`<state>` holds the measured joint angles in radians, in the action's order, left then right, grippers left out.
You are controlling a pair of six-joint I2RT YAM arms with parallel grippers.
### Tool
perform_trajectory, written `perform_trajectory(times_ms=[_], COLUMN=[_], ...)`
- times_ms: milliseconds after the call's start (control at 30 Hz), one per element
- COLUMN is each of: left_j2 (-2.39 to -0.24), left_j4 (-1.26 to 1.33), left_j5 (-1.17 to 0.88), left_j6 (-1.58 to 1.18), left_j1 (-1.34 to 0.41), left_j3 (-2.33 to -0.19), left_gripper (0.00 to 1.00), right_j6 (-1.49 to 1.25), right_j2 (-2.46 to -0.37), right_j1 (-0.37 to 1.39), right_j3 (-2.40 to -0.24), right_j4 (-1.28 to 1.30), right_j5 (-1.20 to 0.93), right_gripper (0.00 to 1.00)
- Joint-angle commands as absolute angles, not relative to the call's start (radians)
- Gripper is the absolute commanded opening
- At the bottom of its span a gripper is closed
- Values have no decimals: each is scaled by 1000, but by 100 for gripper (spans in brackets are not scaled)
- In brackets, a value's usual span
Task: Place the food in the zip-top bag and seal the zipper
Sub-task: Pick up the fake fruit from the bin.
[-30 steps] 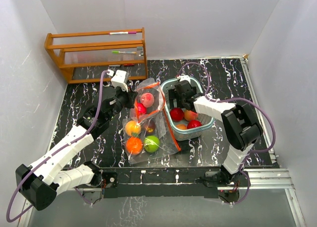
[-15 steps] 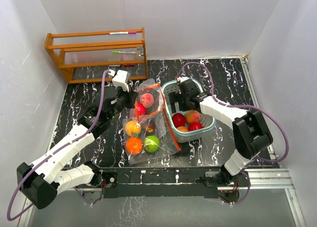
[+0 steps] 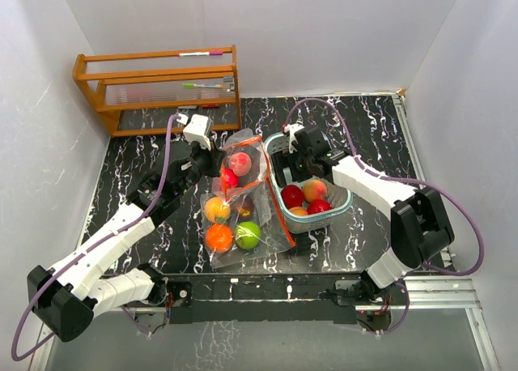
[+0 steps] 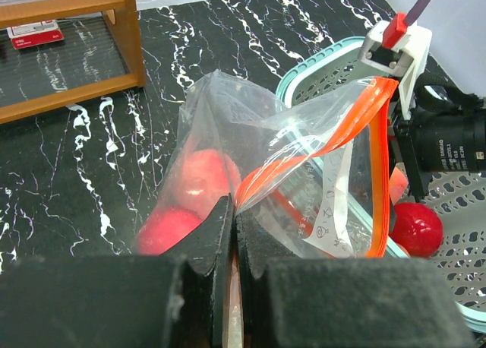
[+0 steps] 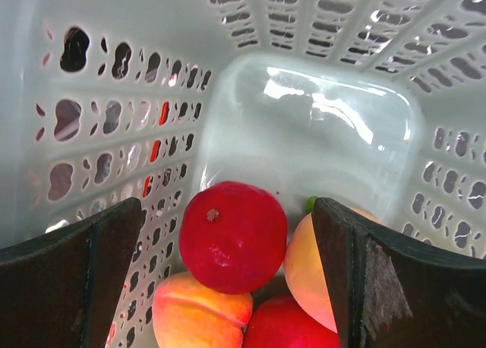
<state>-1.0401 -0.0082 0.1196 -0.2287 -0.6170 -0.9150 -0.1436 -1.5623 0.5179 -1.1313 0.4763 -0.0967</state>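
The right end effector (image 5: 224, 211) hangs fingers-down inside the basket (image 5: 304, 128), its fingers spread wide and holding nothing. A red fruit (image 5: 231, 238) lies straight below, between the two fingers. Two peach fruits (image 5: 201, 317) and another red one crowd against it on the near side, so a straight drop looks like the way in. This arm is plainly the nearer one to the remaining food. To its left, touching the basket wall, the bag (image 3: 243, 201) lies on the table (image 3: 372, 225) with its long axis running near to far and several fruits already inside. The left end effector (image 4: 231, 211) is pressed together on the orange zipper (image 4: 342, 131) at the far end, lifting the mouth towards the basket.
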Motion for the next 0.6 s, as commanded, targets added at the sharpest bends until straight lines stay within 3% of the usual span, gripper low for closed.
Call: perform_trajectory(times_ms=[0, 433, 567], left_j2=[-1029, -1031, -1031], left_j4=[14, 14, 11], left_j5=[113, 113, 116], left_j6=[-235, -238, -236], left_j1=[-611, -608, -607], left_j3=[-917, -918, -917], left_gripper=[0, 0, 0], right_j6=[-93, -28, -49], right_j2=[-1576, -1696, -1755], right_j1=[520, 520, 520], right_j3=[-1125, -1071, -1073], right_j4=[508, 475, 469], right_j5=[-155, -191, -187], right_gripper=[99, 98, 93])
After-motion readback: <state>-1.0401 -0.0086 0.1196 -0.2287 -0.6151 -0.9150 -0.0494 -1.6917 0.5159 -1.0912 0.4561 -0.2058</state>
